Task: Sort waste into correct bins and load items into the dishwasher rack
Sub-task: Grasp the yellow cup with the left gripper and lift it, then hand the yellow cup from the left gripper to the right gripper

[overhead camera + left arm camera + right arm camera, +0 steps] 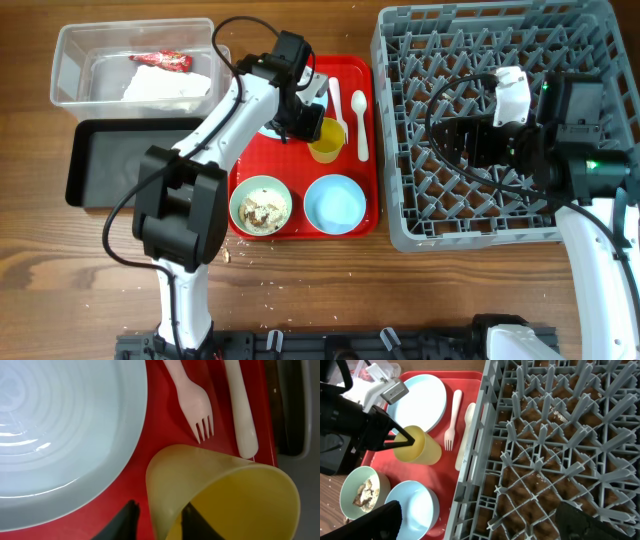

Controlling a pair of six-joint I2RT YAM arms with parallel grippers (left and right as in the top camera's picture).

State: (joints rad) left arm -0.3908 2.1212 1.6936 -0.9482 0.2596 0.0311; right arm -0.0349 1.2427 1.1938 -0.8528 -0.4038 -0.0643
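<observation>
My left gripper (160, 512) is clamped on the rim of the yellow cup (225, 495), one finger outside the wall and the other showing dark through the translucent plastic from inside. The cup sits tilted over the red tray (155, 410); I cannot tell whether its base touches the tray. Just beyond the cup's rim lie the white fork (192, 400), tines pointing at the cup, and the white spoon (240, 405) beside it, nearer the tray's edge. The pale blue plate (60, 430) rests on the tray on the cup's other side. Toward the near end of the tray stand the two bowls: one (260, 208) holding brownish food scraps (262, 212), the other bowl (334, 203) beside it. Left of the tray, the clear tub (75, 60) holds the red wrapper (162, 61) and the white napkin (165, 90), with the black tray (110, 160) in front of it. My right gripper (479, 506) hangs over the grey dishwasher rack (500, 200) with its fingers spread wide apart, holding nothing. A few crumbs (230, 255) speckle the wooden table (400, 290) near the tray's corner.
</observation>
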